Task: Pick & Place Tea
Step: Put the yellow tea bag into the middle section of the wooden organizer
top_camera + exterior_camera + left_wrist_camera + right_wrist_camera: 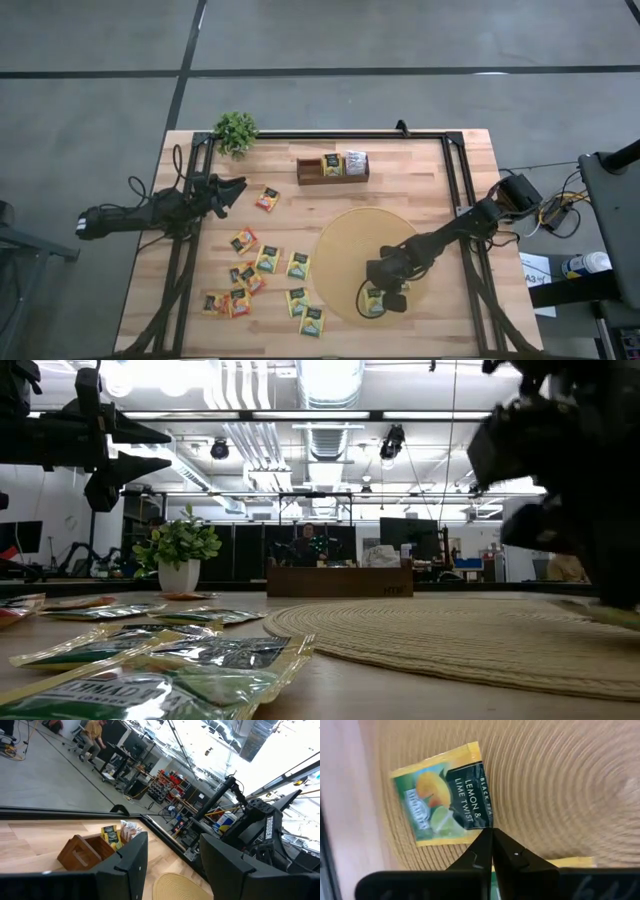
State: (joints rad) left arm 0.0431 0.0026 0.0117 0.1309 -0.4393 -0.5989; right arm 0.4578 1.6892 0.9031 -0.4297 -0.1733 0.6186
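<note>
— Two fingers [487,851] of the right gripper [385,290] are seen pressed together at the edge of a yellow-green tea sachet [445,800], which lies on the round mat [345,240], near right.

— And the left gripper [232,190]?

— It is held partly open above the desk [420,175], far left; other sachets [268,258] are scattered between.

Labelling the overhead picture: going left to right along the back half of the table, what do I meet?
Left gripper → plant → lone orange sachet → wooden tray.
</note>
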